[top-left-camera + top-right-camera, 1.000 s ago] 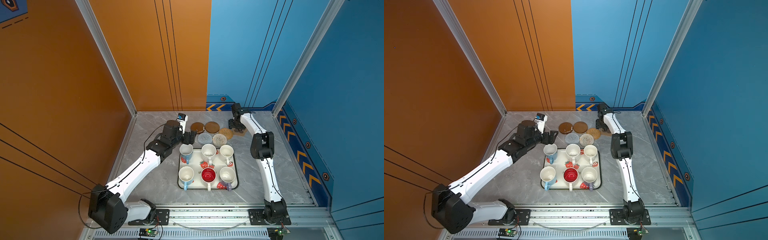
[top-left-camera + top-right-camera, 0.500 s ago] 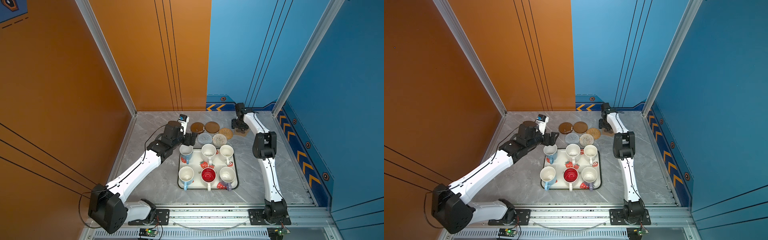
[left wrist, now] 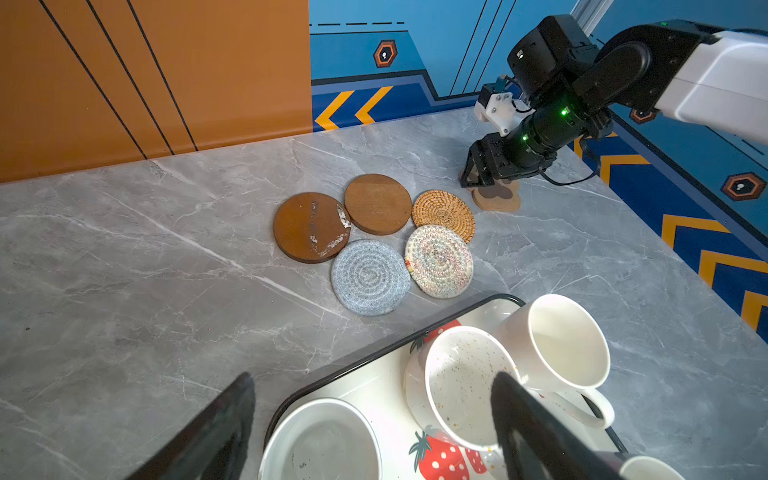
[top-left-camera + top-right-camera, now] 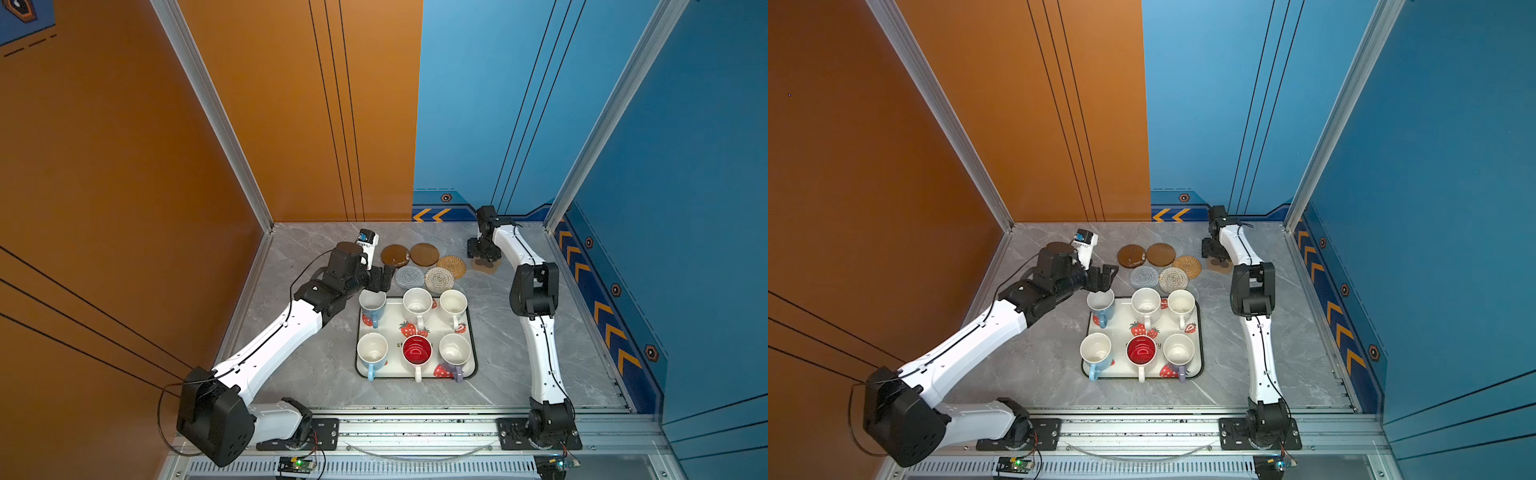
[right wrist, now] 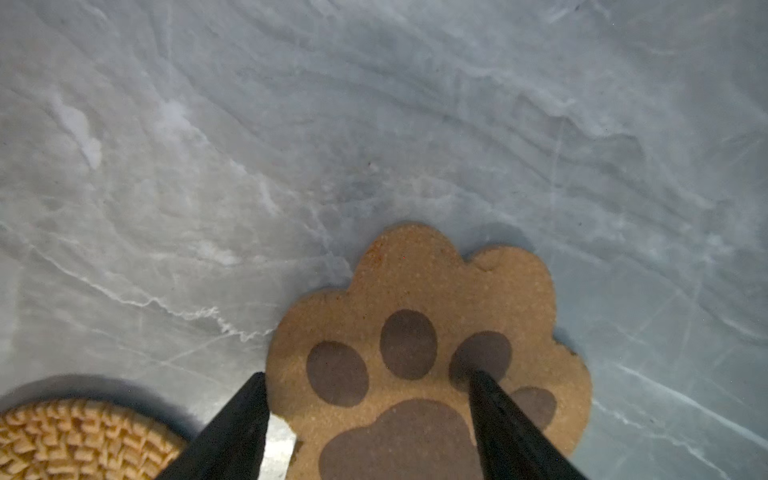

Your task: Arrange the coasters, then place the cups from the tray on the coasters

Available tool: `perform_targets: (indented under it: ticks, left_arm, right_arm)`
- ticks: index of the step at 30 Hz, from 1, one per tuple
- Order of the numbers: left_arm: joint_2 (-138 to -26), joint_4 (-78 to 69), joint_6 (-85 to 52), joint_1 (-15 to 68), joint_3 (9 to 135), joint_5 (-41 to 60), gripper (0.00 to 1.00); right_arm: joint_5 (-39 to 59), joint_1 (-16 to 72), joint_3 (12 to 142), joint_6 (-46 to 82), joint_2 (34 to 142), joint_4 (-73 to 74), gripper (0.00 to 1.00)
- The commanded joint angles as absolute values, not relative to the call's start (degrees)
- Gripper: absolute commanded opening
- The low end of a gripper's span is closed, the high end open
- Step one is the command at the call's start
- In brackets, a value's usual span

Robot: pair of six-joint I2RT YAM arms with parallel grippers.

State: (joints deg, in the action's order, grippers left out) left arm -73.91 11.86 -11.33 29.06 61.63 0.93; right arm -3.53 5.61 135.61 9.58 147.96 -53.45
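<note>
Five round coasters lie clustered behind the tray: two brown discs [image 4: 395, 254] [image 4: 424, 254], a tan woven one [image 4: 451, 266], a grey one [image 4: 409, 276] and a cream one [image 4: 439, 278]. The paw-print coaster [image 5: 415, 353] lies flat to their right. My right gripper [image 5: 368, 374] is open low over it, one finger at its edge and one on top. The strawberry tray [image 4: 473, 332] holds several cups. My left gripper [image 3: 374, 380] hovers open over the tray's back left corner, above a light blue cup [image 4: 372, 303].
The orange wall and the blue wall [image 4: 457, 124] close the back, and a blue side panel [image 4: 602, 291] runs along the right. Grey marble table [image 4: 311, 353] shows bare left of the tray and right of it, past the right arm's elbow [image 4: 534, 289].
The right gripper has shifted slightly to the right and the paw-print coaster has slid with it, away from the tan woven one. The left arm has barely moved.
</note>
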Motion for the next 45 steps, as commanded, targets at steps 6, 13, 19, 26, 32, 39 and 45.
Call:
perform_targets:
  ticks: [6, 13, 19, 26, 32, 39, 45]
  left_arm:
    - [-74.5, 12.5, -10.1, 29.9, 63.5, 0.6, 0.89]
    - [-76.3, 13.4, -10.1, 29.9, 66.7, 0.4, 0.89]
    - [-78.4, 13.4, -10.0, 30.5, 70.0, 1.3, 0.89]
    - [-87.4, 20.6, -8.8, 30.9, 81.8, -0.9, 0.91]
    - [-105.6, 38.2, -6.2, 31.3, 104.9, -3.0, 0.96]
    - [-128.2, 53.0, -3.7, 30.7, 134.0, -9.4, 0.98]
    - [-139.3, 55.6, -5.4, 29.0, 145.3, -9.0, 0.98]
  right_arm:
    - [-1.0, 3.3, 133.6, 8.4, 146.4, -57.4, 0.72]
    - [4.7, 3.3, 133.6, 9.4, 143.0, -54.8, 0.72]
    - [8.4, 3.7, 133.8, 9.9, 138.9, -53.9, 0.73]
    - [10.3, 4.9, 127.9, 13.4, 129.3, -51.4, 0.73]
    - [11.1, 8.9, 104.7, 20.1, 111.7, -34.9, 0.74]
    - [6.7, 14.2, 87.9, 23.7, 98.1, -28.0, 0.75]
    - [1.8, 16.6, 75.2, 26.6, 87.5, -24.4, 0.75]
